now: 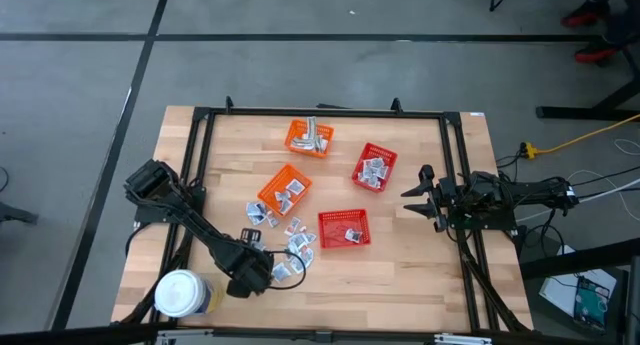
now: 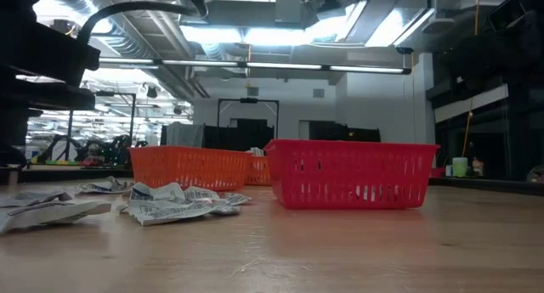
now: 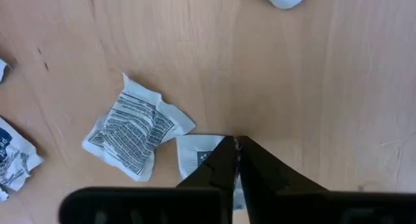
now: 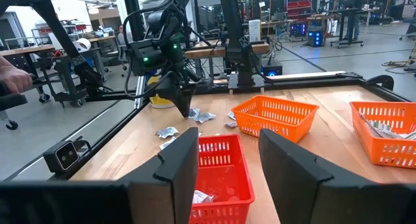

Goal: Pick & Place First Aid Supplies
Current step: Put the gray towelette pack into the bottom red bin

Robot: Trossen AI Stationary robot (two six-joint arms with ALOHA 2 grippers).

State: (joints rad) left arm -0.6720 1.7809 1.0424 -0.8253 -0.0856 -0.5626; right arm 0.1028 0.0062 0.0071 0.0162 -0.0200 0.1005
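the left gripper is down at the near-left part of the wooden table, in among the loose heap of first aid sachets. its two dark fingers are drawn right together, tips meeting on the edge of a small white sachet lying flat on the wood. from the wrist view it looks pinched at that edge, though i can't swear the foil is truly caught between the tips and not just pressed under them. a crumpled printed packet lies just beside it, touching or nearly so.

the right gripper hangs over the table's right side with its fingers apart, empty, waiting, facing the red mesh basket.

more sachets already sit in the baskets: two orange baskets toward the middle and back, two red ones, including the red basket nearest the heap. a white-lidded jar stands at the near-left corner.

these sachets look feather-light, thin and crinkly, soft enough to fold, probably slick on the foil face. lying flat, they give little to grab, so a raised corner or crimped seam seems the best hold. a pinch that shallow could slip free on the lift, or drag the neighbouring packet along.
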